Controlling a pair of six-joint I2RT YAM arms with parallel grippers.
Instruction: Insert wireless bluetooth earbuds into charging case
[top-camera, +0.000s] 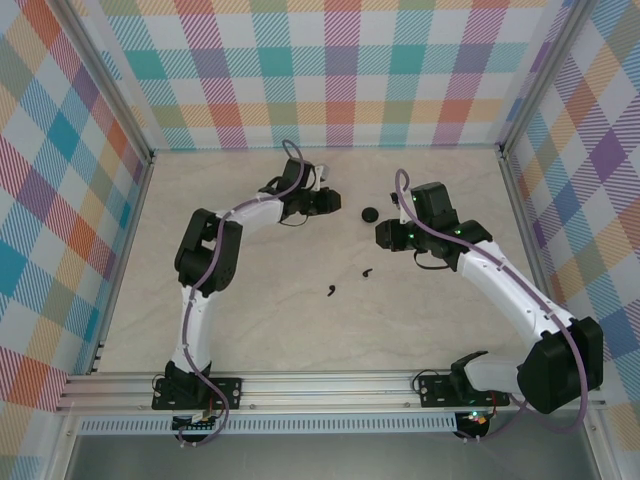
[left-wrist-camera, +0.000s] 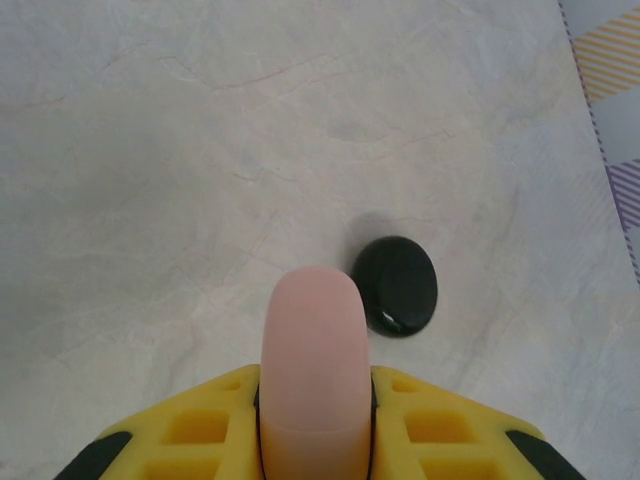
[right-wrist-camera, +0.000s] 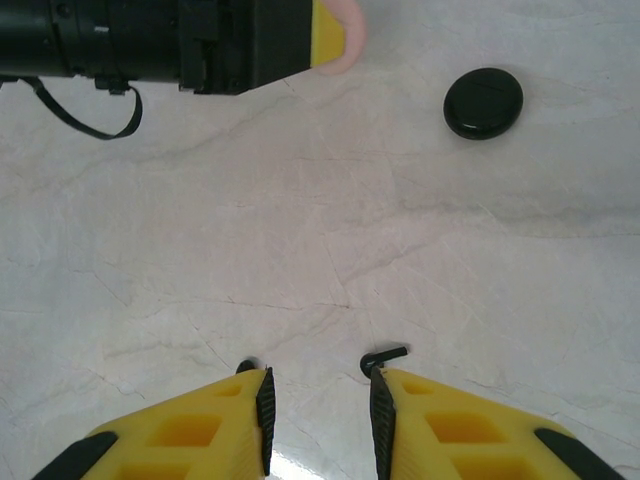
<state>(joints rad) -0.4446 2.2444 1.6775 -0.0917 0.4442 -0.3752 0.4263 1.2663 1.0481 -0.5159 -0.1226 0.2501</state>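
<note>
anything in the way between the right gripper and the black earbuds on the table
Nothing visible. One black earbud lies by one fingertip of the open right gripper, another by the other, both on bare table. The black disc sits well beyond them.

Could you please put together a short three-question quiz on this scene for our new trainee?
1. True or false: the left gripper has its jaws closed on a pale pink rounded object.
2. In the top view, how many black earbuds lie on the table? A: one. B: two. C: four.
3. Fill in the blank: the jaws of the right gripper stand ___, with bare table showing between them.

Key: 1 true; 2 B; 3 open.
</note>
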